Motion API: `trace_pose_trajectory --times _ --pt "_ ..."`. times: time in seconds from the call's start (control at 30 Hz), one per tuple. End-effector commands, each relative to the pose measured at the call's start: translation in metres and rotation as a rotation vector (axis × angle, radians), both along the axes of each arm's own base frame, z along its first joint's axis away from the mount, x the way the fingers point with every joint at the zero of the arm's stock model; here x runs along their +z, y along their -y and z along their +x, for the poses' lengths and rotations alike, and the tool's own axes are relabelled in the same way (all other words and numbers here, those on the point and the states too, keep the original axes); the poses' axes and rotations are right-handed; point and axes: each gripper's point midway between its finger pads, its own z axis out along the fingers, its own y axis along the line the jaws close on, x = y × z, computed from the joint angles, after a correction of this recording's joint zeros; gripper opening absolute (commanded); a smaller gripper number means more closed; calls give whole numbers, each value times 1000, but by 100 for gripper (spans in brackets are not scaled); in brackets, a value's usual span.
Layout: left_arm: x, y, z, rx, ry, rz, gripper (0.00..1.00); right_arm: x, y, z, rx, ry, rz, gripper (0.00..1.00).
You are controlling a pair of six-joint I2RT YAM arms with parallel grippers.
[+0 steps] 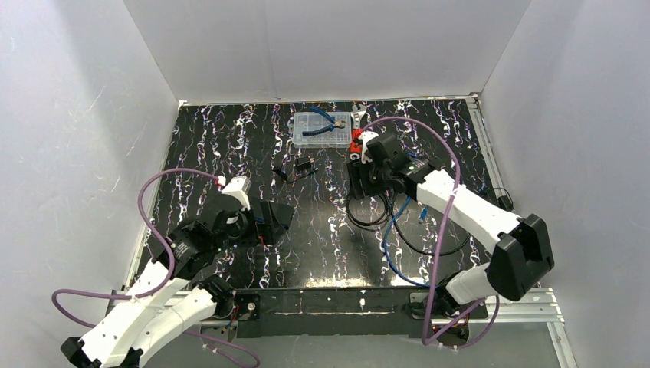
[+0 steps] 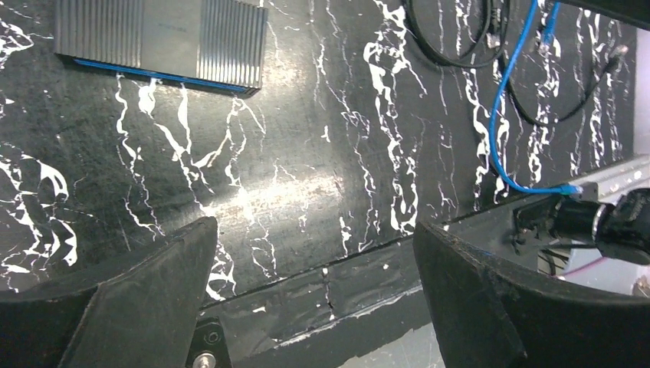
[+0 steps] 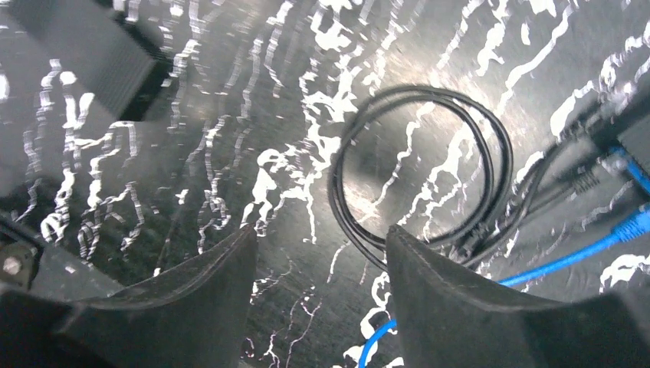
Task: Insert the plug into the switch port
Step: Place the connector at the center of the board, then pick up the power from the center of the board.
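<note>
Left wrist view, left tool [image 2: 314,284]: spread wide, nothing between its fingers, over bare black white-veined tabletop [image 2: 306,153] near the front edge.
Right tool [image 3: 318,284]: open wide and empty, with a coiled black cable [image 3: 421,169] lying just ahead.
Small flat dark ribbed rectangular box [image 2: 161,38]: flat on the tabletop, ahead of the left tool; switch port not discernible.
Thin blue cable [image 2: 502,115]: crosses the black coil; its plug [image 2: 569,188] lies at the front edge.
Clear plastic parts box [image 1: 322,129]: by the far edge, well apart.

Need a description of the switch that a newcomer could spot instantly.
On the marbled table, look just ahead of the left gripper. The switch is the flat dark box there, ribbed on top with a blue edge, unlike the clear parts box at the far edge.
</note>
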Motion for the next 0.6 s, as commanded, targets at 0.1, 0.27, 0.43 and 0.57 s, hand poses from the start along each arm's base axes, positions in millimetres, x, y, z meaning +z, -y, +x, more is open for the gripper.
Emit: trace_pose_trajectory --times 0.1,0.27,0.43,0.57 --pt "-5 -16 19 93 21 116 100 62 -51 9 203 130 243 75" --pt "-10 -24 28 122 17 183 100 76 -77 17 290 150 305 74" --pt "-11 -29 40 154 5 204 100 70 -100 17 369 107 316 71" --pt "-16 -30 49 180 -50 160 100 61 -115 34 327 100 322 70"
